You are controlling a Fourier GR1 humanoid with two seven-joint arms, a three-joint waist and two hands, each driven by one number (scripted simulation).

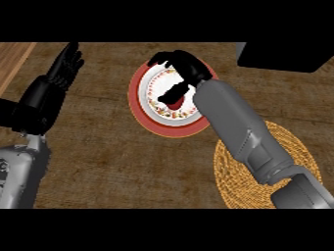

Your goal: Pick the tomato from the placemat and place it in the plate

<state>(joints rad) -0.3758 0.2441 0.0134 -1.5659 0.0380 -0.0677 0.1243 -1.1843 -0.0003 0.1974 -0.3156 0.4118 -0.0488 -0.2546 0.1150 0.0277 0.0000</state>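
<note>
The tomato [172, 104] lay in the plate [135, 93], mostly shadowed and its axis unreadable, under the right hand [184, 63], fingers' state untellable, near the woven placemat [234, 171] on the brown wooden tabletop [111, 162], while the left hand [54, 93] rested straight-fingered at left.
</note>
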